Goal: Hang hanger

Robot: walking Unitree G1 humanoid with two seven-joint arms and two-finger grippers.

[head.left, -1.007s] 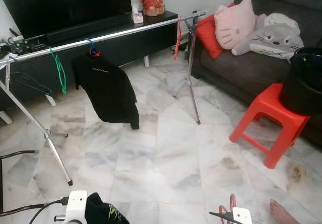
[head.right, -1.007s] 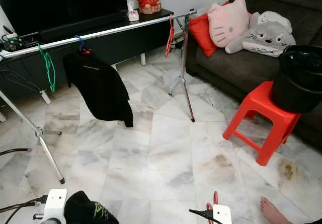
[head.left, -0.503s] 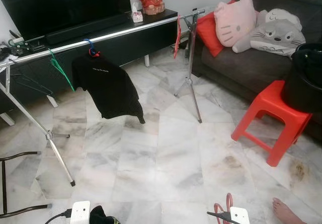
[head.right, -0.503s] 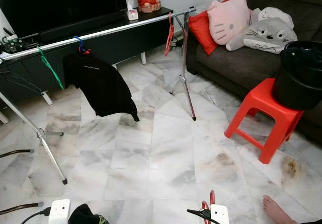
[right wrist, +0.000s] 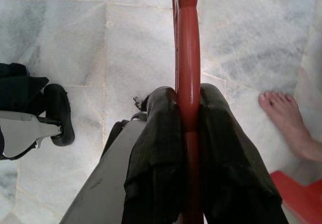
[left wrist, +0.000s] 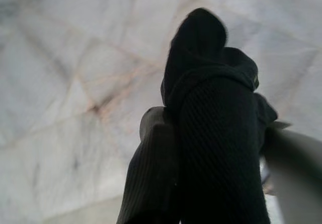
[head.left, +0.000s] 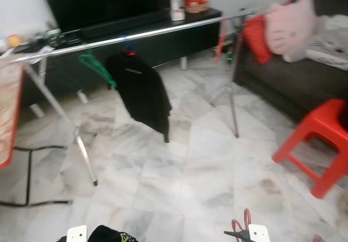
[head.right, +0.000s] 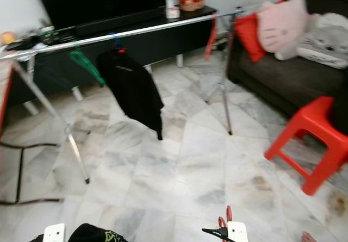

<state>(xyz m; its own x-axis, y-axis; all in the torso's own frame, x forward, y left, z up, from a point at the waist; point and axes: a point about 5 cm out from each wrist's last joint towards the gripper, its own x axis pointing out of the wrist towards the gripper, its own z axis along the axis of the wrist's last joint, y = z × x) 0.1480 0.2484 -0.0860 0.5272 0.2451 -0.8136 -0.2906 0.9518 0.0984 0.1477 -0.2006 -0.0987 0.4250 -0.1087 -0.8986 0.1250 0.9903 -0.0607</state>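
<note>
Right hand [right wrist: 187, 118] low at the near edge of the head view, fingers [right wrist: 156, 148] clamped on a red hanger [right wrist: 187, 58]; hanger bar runs straight out between the pads, over the marble floor [head.left: 190, 160].
Left hand [left wrist: 201, 113] closed on dark cloth [left wrist: 216, 148], bundle wrapped over the fingers.
Drying rail [head.left: 141, 34] is well ahead of both hands, carrying a black shirt [head.left: 142, 92] on a hanger, a green hanger [head.left: 98, 70] to its left and a red one [head.left: 221, 32] near the far post.
Red stool [head.left: 318, 144] ahead-right of right hand.
Person's bare foot [right wrist: 289, 126] on the floor just beside right hand.
Head views are motion-blurred.
</note>
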